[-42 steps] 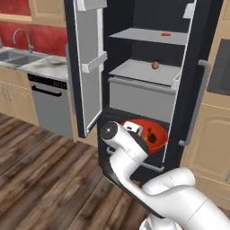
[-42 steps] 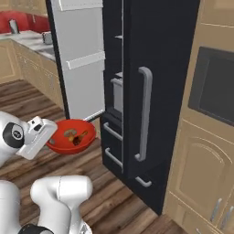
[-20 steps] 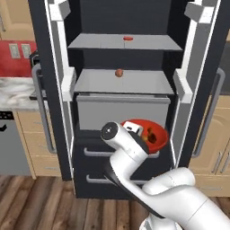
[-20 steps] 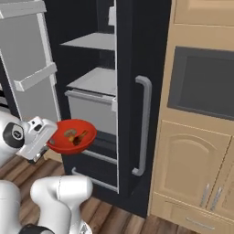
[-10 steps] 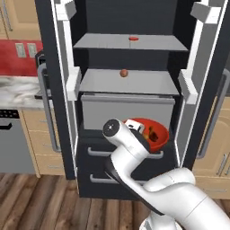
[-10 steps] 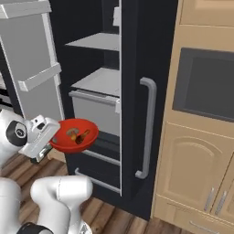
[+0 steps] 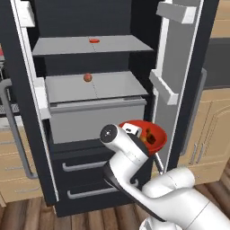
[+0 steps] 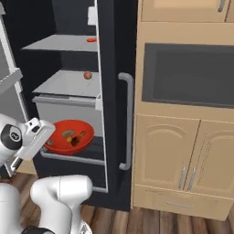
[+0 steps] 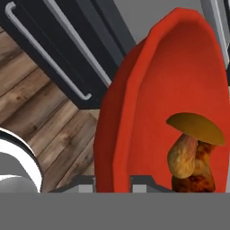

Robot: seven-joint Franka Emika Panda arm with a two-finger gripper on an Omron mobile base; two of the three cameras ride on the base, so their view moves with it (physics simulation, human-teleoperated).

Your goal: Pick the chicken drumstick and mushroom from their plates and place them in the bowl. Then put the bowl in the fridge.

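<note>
My gripper (image 9: pixel 112 185) is shut on the near rim of the glossy red bowl (image 9: pixel 166 85), which it holds up in front of the open black fridge (image 7: pixel 90 85). Inside the bowl lie the mushroom (image 9: pixel 191 134), with a brown cap and pale stem, and the darker chicken drumstick (image 9: pixel 206 170) against it. In the left base view the bowl (image 7: pixel 152 134) hangs by the right door's inner edge, level with the grey drawer, and the gripper (image 7: pixel 139 134) is mostly hidden behind my hand. From the right, the bowl (image 8: pixel 68 137) sits just beyond the gripper (image 8: pixel 49 142). The plates are out of view.
Both fridge doors stand open, the right door (image 7: pixel 179 90) close beside the bowl. A small red item (image 7: pixel 94 40) lies on the upper shelf and a brown round one (image 7: pixel 87 77) on the middle shelf. A built-in oven (image 8: pixel 187 75) and wooden cabinets (image 8: pixel 183 160) stand to the right.
The base has driven closer, so the fridge fills more of the left base view. The bowl stays in my shut gripper at the same place relative to the arm.
</note>
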